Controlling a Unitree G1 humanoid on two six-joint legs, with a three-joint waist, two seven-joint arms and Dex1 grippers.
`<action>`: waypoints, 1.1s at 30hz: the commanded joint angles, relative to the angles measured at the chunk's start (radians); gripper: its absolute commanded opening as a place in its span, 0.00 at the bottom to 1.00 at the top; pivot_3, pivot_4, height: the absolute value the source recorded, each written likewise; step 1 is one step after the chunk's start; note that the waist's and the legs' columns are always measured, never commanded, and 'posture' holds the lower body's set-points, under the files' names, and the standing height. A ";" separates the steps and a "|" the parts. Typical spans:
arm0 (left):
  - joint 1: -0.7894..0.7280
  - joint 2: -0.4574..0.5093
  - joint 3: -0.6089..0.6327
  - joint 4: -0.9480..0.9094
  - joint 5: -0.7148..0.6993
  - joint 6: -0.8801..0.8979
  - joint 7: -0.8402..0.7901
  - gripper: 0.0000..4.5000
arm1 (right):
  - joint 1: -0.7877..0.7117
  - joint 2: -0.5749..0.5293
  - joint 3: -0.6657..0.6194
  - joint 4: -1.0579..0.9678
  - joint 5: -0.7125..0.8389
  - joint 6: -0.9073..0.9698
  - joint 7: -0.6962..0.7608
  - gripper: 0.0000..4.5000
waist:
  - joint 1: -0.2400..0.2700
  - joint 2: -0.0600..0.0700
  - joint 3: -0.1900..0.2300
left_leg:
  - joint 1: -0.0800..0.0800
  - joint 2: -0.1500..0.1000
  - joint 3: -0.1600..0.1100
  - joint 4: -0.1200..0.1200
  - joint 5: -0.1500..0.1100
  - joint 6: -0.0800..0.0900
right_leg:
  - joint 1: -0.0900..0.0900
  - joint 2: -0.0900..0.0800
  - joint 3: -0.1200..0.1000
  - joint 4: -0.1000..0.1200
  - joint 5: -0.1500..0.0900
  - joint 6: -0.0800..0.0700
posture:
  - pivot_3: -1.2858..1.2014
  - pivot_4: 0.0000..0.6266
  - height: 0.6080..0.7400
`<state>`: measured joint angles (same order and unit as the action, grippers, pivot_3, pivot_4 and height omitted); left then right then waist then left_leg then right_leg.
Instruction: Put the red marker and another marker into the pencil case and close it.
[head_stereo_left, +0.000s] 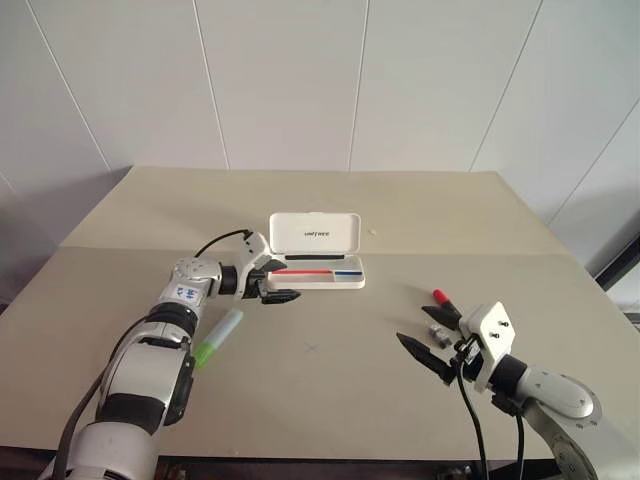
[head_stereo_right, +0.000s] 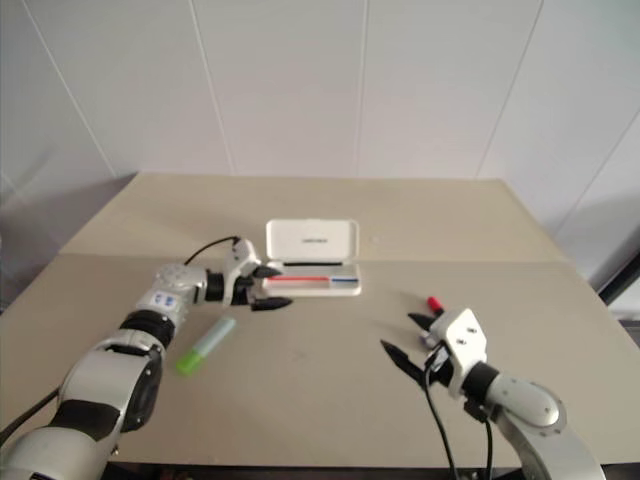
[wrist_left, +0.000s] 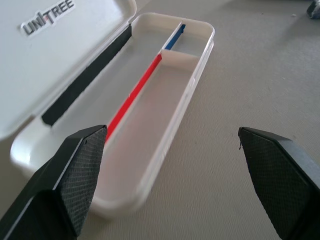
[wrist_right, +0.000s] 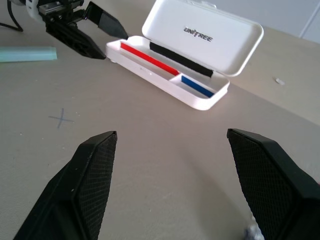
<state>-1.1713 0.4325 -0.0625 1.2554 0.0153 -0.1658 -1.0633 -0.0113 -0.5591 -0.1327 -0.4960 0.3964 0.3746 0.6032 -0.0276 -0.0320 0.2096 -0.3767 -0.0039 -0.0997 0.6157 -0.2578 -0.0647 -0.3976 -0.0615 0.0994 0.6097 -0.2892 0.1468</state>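
Nearest to us on the right, our right gripper (head_stereo_left: 432, 341) hangs well above the table (head_stereo_left: 330, 400) with its two black fingers spread wide and nothing between them. It points toward the left and far side, at the middle of the table. Just beyond its far fingertip lies the red marker (head_stereo_left: 440, 298), flat on the table, its red cap showing past the finger; the rest of the barrel is partly hidden behind the gripper, so we cannot tell its exact lie. A small grey object (head_stereo_left: 437, 332) sits on the table between the fingers' bases and the marker; we cannot make out what it is.

On the near left, the green marker (head_stereo_left: 218, 339) lies flat on the table beside our left forearm, its green end nearer to us and its pale cap toward the far side. It is well apart from the red marker and a little nearer than the case.

Farther in, our left gripper (head_stereo_left: 280, 284) reaches toward the right, its jaws wide apart and empty. In the left wrist view one finger (wrist_left: 75, 180) sits close by the near left corner of the pencil case (head_stereo_left: 318, 272); we cannot tell whether it touches.

The pencil case rests open near the table's middle. Its tray is empty, showing a red stripe and a shorter blue stripe along a divider. The lid (head_stereo_left: 314, 232) stands raised on the far side, with small dark lettering on its inner face. A pale wall (head_stereo_left: 300, 80) rises behind the table.
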 joint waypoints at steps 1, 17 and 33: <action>-0.044 -0.007 -0.024 0.021 0.052 -0.015 0.022 0.99 | 0.018 0.007 -0.033 -0.064 0.008 -0.003 -0.029 1.00 | -0.001 0.000 0.000 | 0.000 0.000 0.000 0.000 0.000 0.000 | 0.000 0.000 0.000 0.000 0.000 0.000 | 0.52 0.24 1.00; -0.089 -0.046 -0.101 0.086 0.228 0.052 0.219 0.99 | 0.020 0.000 -0.035 -0.064 0.013 0.001 -0.041 1.00 | 0.000 0.000 0.000 | 0.000 0.000 0.000 0.001 0.000 0.000 | 0.000 0.000 0.000 0.002 0.000 0.001 | 0.52 0.24 1.00; -0.085 -0.049 -0.090 0.090 0.247 0.072 0.295 0.95 | -0.020 -0.006 -0.024 -0.032 0.010 0.003 -0.022 1.00 | 0.000 0.000 0.000 | 0.001 0.000 0.000 0.009 0.000 0.000 | 0.004 0.000 0.000 0.003 0.001 0.002 | 0.52 0.24 1.00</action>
<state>-1.2467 0.3720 -0.1566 1.3415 0.2456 -0.1131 -0.8064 -0.0232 -0.5574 -0.1375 -0.5128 0.3968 0.3821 0.5762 -0.0278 -0.0323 0.2097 -0.3755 -0.0041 -0.0999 0.6253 -0.2575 -0.0643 -0.3937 -0.0612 0.0994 0.6128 -0.2881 0.1489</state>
